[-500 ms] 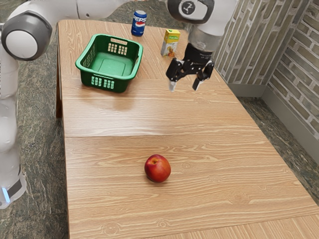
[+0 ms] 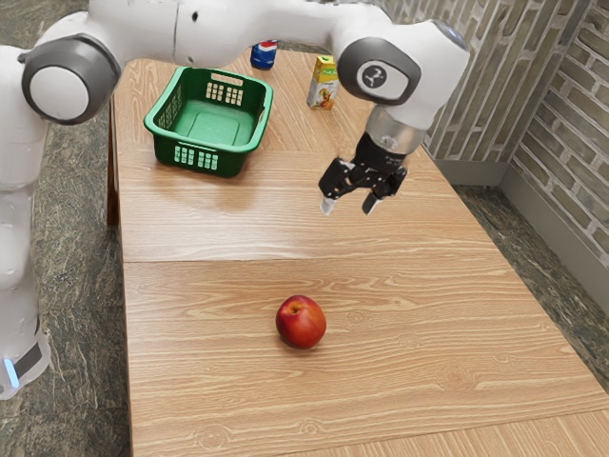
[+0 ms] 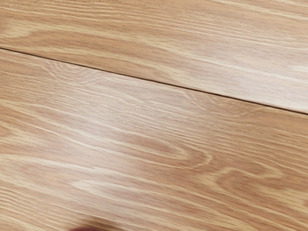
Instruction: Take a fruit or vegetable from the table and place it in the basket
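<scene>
The claw was open, its two fingers set well apart and pointed down, with nothing held between them. It hung above the counter on the far side of the red fruit, offset toward the exterior view's right edge. The wide setting presumably served to admit the fruit at the next step: traverse toward the near edge, centre, lower, close.

The fruit rested unheld on the near part of the counter, closer to the left long edge in the exterior view, its stem hollow upward. Being round, it could have rolled if one finger had made contact first. The green basket stood upright near the far left corner — mouth up, ready to receive a drop from above.

Two other items stood near the far edge, clear of the likely carrying path:

- Blue can: red and white emblem visible; upper part hidden by the arm; no brand lettering legible.
- Yellow carton: green label patch and fruit artwork; print too small to read.

The arm's dark joint cover bore a pale round logo — no words readable.
</scene>
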Available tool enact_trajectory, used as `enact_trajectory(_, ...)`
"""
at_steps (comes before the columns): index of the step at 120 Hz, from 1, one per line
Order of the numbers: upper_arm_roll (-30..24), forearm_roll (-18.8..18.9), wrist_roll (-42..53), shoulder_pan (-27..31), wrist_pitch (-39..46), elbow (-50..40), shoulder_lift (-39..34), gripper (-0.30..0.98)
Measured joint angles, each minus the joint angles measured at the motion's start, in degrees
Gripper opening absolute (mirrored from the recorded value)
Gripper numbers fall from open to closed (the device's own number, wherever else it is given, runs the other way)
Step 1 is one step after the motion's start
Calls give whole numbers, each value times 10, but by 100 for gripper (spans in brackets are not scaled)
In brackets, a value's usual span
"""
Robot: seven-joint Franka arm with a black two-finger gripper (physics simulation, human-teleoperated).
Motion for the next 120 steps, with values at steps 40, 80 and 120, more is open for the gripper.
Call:
enact_trajectory(40,6,18,100,-17,78,-42,-9,69)
enact_trajectory(80,7,20,317,-2,117,-39,8,69)
enact_trajectory(120,3,4,452,-55,165,-97,-11,69)
